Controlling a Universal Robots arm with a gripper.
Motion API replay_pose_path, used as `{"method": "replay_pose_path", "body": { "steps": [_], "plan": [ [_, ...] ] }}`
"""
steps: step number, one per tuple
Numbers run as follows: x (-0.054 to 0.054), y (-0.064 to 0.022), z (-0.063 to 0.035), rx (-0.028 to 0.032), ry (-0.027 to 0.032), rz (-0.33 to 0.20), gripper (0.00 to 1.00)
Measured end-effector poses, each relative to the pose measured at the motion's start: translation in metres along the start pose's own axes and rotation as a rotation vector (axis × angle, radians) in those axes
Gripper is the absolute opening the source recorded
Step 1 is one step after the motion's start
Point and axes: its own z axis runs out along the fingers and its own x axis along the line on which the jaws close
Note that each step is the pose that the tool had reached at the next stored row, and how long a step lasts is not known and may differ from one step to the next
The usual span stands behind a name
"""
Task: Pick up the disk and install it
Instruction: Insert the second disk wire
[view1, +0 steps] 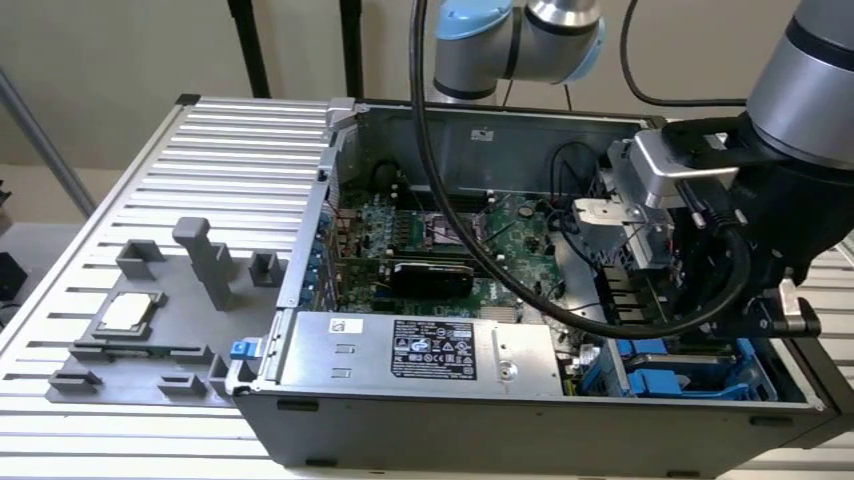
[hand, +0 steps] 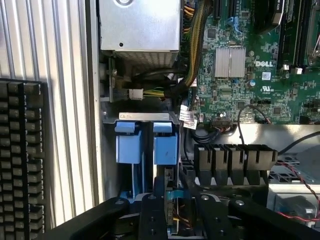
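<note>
Open grey steel computer case (view1: 400, 118) on the ribbed aluminium table (view1: 200, 150); my arm reaches over its corner at the exterior view's right, where the drive bay sits. Inside lies the green motherboard (view1: 454, 235), and along the near wall the big silver power-supply box with a black label (view1: 414, 345), which is not my concern. In the bay the blue plastic carriers (view1: 674, 380) stand side by side; from the wrist view their two square blue tabs (hand: 145, 147) are just ahead of my claw (hand: 170, 207). The disk (hand: 169, 197), a thin silver-grey drive seen edge-on in its blue frame, stands upright between my two black fingers (hand: 150, 215), which are held open, its lower part already down among the bay rails. Risks, largest first: if the disk is tilted against the rails it could jam and scrape the case wall, and pushing on would strain frame and claw. My thick black cable loop (view1: 721, 270) hangs near the bay and the red wires (hand: 300, 180); a careless swing could snag them. The yellow-and-black wire bundle (hand: 192, 45) and white connector (hand: 136, 94) lie just beside the slot and could get pinched. A slight slip in my pinch would cock the drive off its rails.
</note>
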Motion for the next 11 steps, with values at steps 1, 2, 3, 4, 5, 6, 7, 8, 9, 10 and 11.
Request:
{"method": "replay_pose_path", "body": {
  "steps": [1, 2, 3, 4, 5, 6, 7, 8, 9, 10, 11],
  "plan": [
    [0.0000, 0.0018, -0.0006, 0.0022, -0.0004, 0.000, 1.00],
    [0.0001, 0.0033, -0.0013, 0.0042, -0.0003, 0.000, 1.00],
    [0.0001, 0.0048, -0.0017, 0.0062, -0.0002, 0.000, 1.00],
    [0.0002, 0.0060, -0.0019, 0.0080, -0.0002, 0.000, 1.00],
    [0.0003, 0.0066, -0.0020, 0.0098, -0.0002, 0.000, 1.00],
    [0.0003, 0.0068, -0.0020, 0.0109, -0.0003, 0.000, 1.00],
    [0.0002, 0.0068, -0.0020, 0.0111, -0.0003, 0.000, 1.00],
    [0.0002, 0.0068, -0.0020, 0.0112, -0.0003, 0.000, 1.00],
    [0.0002, 0.0069, -0.0020, 0.0112, -0.0003, 0.000, 1.00],
    [0.0002, 0.0069, -0.0020, 0.0112, -0.0003, 0.000, 1.00],
    [0.0002, 0.0069, -0.0020, 0.0112, -0.0003, 0.000, 1.00]
  ]
}}
